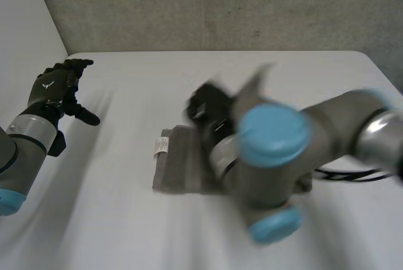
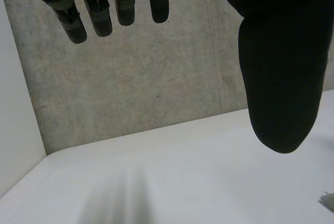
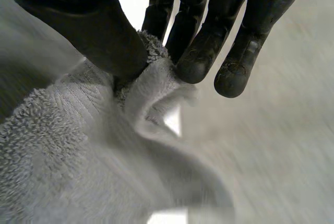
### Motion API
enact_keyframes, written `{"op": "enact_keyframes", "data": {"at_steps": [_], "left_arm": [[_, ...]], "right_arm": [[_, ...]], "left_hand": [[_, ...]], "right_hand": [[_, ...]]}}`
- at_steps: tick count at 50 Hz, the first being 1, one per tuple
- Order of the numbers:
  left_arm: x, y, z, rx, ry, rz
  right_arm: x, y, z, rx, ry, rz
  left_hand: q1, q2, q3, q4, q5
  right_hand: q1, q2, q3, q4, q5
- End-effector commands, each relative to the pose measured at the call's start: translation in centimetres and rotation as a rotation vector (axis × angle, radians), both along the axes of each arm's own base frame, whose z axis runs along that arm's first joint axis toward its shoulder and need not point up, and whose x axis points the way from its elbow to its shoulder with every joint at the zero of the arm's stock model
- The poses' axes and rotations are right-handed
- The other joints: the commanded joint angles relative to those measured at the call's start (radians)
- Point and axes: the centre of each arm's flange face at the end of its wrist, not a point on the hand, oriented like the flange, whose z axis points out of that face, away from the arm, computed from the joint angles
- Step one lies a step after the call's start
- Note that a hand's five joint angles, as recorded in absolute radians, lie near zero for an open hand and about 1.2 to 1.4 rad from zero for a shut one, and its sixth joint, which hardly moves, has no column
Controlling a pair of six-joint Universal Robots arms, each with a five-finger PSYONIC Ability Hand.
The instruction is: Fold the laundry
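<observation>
A grey towel (image 1: 179, 169) lies folded in the middle of the white table (image 1: 126, 87), with a small white label (image 1: 161, 146) at its left edge. My right hand (image 1: 211, 109) is over the towel's far side, and its arm crosses the towel's right part. In the right wrist view the thumb (image 3: 88, 20) and fingers (image 3: 198, 36) pinch a raised fold of the towel (image 3: 78, 145). My left hand (image 1: 56, 87) hovers at the table's far left, away from the towel. Its fingers (image 2: 99, 10) and thumb (image 2: 276, 78) are straight and hold nothing.
A grey concrete wall (image 1: 220, 5) stands behind the table's far edge, and a white wall (image 1: 25, 18) closes the left side. The table's right corner (image 1: 371, 62) lies beyond my right arm.
</observation>
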Motion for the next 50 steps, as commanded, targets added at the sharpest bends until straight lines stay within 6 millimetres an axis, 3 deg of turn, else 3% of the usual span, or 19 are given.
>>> {"op": "enact_keyframes", "data": {"at_steps": [1, 7, 8, 9, 10, 11, 13, 19, 21, 23, 27, 28, 32, 38, 44, 45, 46, 48, 50], "left_arm": [[-0.1, 0.2, -0.4, 0.011, -0.005, -0.004], [-0.1, 0.2, -0.6, 0.014, -0.01, -0.007], [-0.1, 0.2, -0.8, 0.019, -0.01, -0.007], [-0.1, 0.2, -0.8, 0.019, -0.01, -0.007], [-0.2, 0.2, -0.9, 0.02, -0.012, -0.008], [-0.2, 0.2, -0.9, 0.021, -0.012, -0.008], [-0.2, 0.2, -1.0, 0.023, -0.012, -0.01], [-0.7, 0.5, -1.0, 0.024, -0.012, -0.027], [-0.9, 0.6, -1.0, 0.025, -0.014, -0.031], [-1.1, 0.8, -1.0, 0.025, -0.016, -0.039], [-2.3, 1.5, -1.1, 0.034, -0.019, -0.077], [-2.3, 1.5, -1.1, 0.035, -0.019, -0.078], [-4.0, 2.5, -1.8, 0.057, -0.023, -0.128], [-5.8, 3.7, -2.8, 0.074, -0.045, -0.189], [-6.6, 4.7, -3.5, 0.058, -0.141, -0.221], [-6.7, 4.8, -3.5, 0.053, -0.155, -0.226], [-6.8, 5.0, -3.5, 0.051, -0.163, -0.231], [-7.0, 5.1, -3.6, 0.052, -0.165, -0.234], [-6.9, 5.1, -3.5, 0.051, -0.163, -0.232]], "right_arm": [[2.5, 5.6, -5.2, 0.073, 0.082, 0.141], [2.6, 6.2, -6.8, 0.125, 0.082, 0.146], [2.6, 6.2, -6.5, 0.144, 0.063, 0.141], [2.6, 6.2, -6.5, 0.144, 0.063, 0.141], [2.4, 6.1, -6.0, 0.168, 0.032, 0.132], [2.4, 6.1, -6.0, 0.169, 0.032, 0.132], [2.0, 5.8, -3.0, 0.21, -0.087, 0.111], [-0.4, 4.2, 1.1, 0.298, -0.273, 0.038], [-3.4, 1.5, 2.9, 0.341, -0.374, -0.067], [-4.9, 0.7, 3.2, 0.368, -0.402, -0.106], [-9.0, -1.3, 2.6, 0.473, -0.429, -0.205], [-9.0, -1.3, 2.6, 0.474, -0.429, -0.205], [-13.3, -3.1, 0.0, 0.6, -0.405, -0.325], [-16.2, -3.9, -2.3, 0.677, -0.394, -0.396], [-17.8, -4.5, -4.2, 0.711, -0.402, -0.435], [-17.9, -4.5, -4.8, 0.716, -0.393, -0.441], [-17.9, -4.5, -4.8, 0.716, -0.393, -0.441], [-18.0, -5.1, -4.8, 0.692, -0.402, -0.446], [-18.1, -5.6, -4.4, 0.667, -0.416, -0.449]], "left_hand": [[-0.004, 0.007, 0.007, 0.009, -0.036], [-0.004, 0.007, 0.007, 0.009, -0.036], [-0.004, 0.007, 0.007, 0.009, -0.036], [-0.004, 0.007, 0.007, 0.009, -0.036], [-0.004, 0.007, 0.007, 0.009, -0.036], [-0.004, 0.007, 0.007, 0.009, -0.036], [-0.004, 0.007, 0.007, 0.009, -0.036], [-0.004, 0.007, 0.007, 0.009, -0.036], [-0.004, 0.007, 0.007, 0.009, -0.036], [-0.004, 0.007, 0.007, 0.009, -0.036], [-0.004, 0.007, 0.007, 0.009, -0.036], [-0.004, 0.007, 0.007, 0.009, -0.036], [-0.004, 0.007, 0.007, 0.009, -0.036], [-0.004, 0.007, 0.007, 0.009, -0.036], [-0.004, 0.007, 0.007, 0.009, -0.036], [-0.004, 0.007, 0.007, 0.009, -0.036], [-0.004, 0.007, 0.007, 0.009, -0.036], [-0.004, 0.007, 0.007, 0.009, -0.036], [-0.004, 0.007, 0.007, 0.009, -0.036]], "right_hand": [[0.067, 0.081, 0.05, 0.054, 0.065], [0.065, 0.079, 0.048, 0.052, 0.063], [-0.33, -0.316, -0.347, -0.343, -0.332], [-0.334, -0.32, -0.351, -0.347, -0.336], [-0.677, -0.663, -0.694, -0.69, -0.679], [-0.68, -0.667, -0.698, -0.693, -0.682], [-1.155, -1.141, -1.172, -1.168, -1.157], [-1.155, -1.141, -1.172, -1.168, -1.157], [-1.155, -1.141, -1.172, -1.168, -1.157], [-1.155, -1.141, -1.172, -1.168, -1.157], [-1.155, -1.141, -1.172, -1.168, -1.157], [-1.155, -1.141, -1.172, -1.168, -1.157], [-1.155, -1.141, -1.172, -1.168, -1.157], [-1.118, -1.104, -1.135, -1.131, -1.12], [-0.722, -0.708, -0.739, -0.734, -0.724], [-0.524, -0.51, -0.541, -0.537, -0.526], [-0.522, -0.508, -0.539, -0.535, -0.524], [0.064, 0.078, 0.047, 0.051, 0.062], [0.067, 0.081, 0.05, 0.054, 0.065]]}}
